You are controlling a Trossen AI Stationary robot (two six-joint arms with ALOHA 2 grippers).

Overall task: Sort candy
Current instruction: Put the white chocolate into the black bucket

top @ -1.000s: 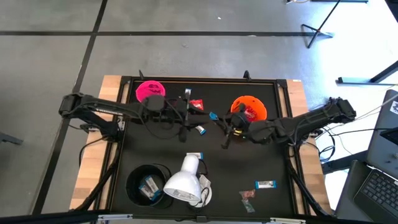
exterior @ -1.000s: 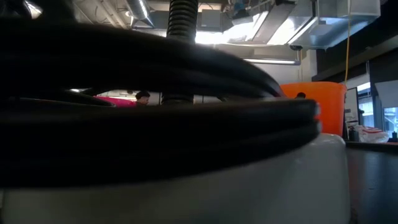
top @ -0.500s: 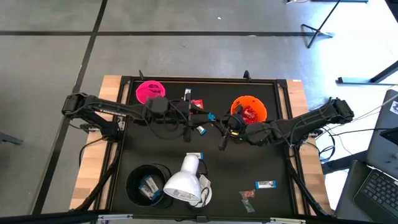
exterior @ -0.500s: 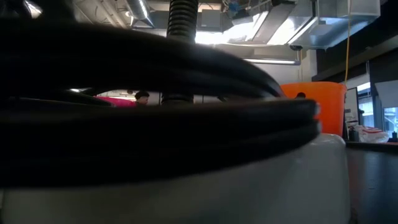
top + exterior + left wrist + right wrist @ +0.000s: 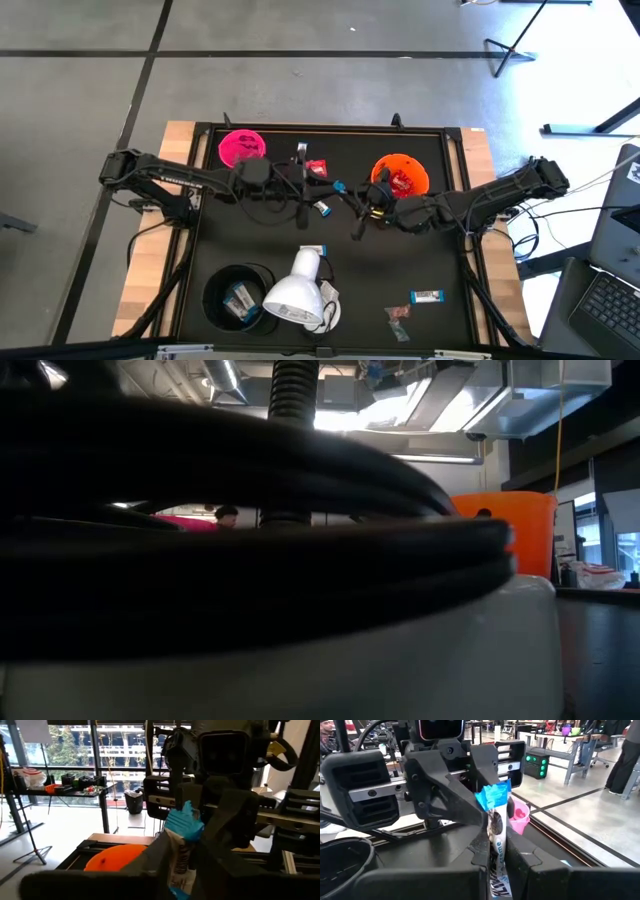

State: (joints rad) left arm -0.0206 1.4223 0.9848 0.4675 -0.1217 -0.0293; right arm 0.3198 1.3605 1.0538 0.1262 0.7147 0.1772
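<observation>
Both grippers meet above the table's middle on one slim white-and-blue candy bar (image 5: 340, 188). My left gripper (image 5: 328, 186) reaches in level from the left and my right gripper (image 5: 352, 193) from the right, each shut on the bar. On the table a second white-and-blue candy (image 5: 322, 208) lies just below them, and a red candy (image 5: 316, 167) lies flat toward the far edge. The orange cup (image 5: 400, 177) with red candy inside stands beside the right arm. The pink cup (image 5: 241, 146) stands far left. My left gripper pinches the bar's white middle (image 5: 178, 862) between its two fingers, coming level from the table's left. The bar's crinkled blue end (image 5: 184, 822) sticks out past the fingers, and the bar is clear of the table. My right gripper pinches the bar's white body (image 5: 496, 847) between its two fingers, coming almost level from the table's right. The blue end (image 5: 492, 796) stands free beyond the fingertips, against the left gripper's fingers (image 5: 462, 807). The bar is lifted clear.
A black cup (image 5: 238, 295) holding candy stands at the near left, with the white lamp head (image 5: 297, 295) beside it. Two more candies (image 5: 427, 296) (image 5: 399, 314) lie near the front right. The low view is mostly blocked by a dark rim close to the camera.
</observation>
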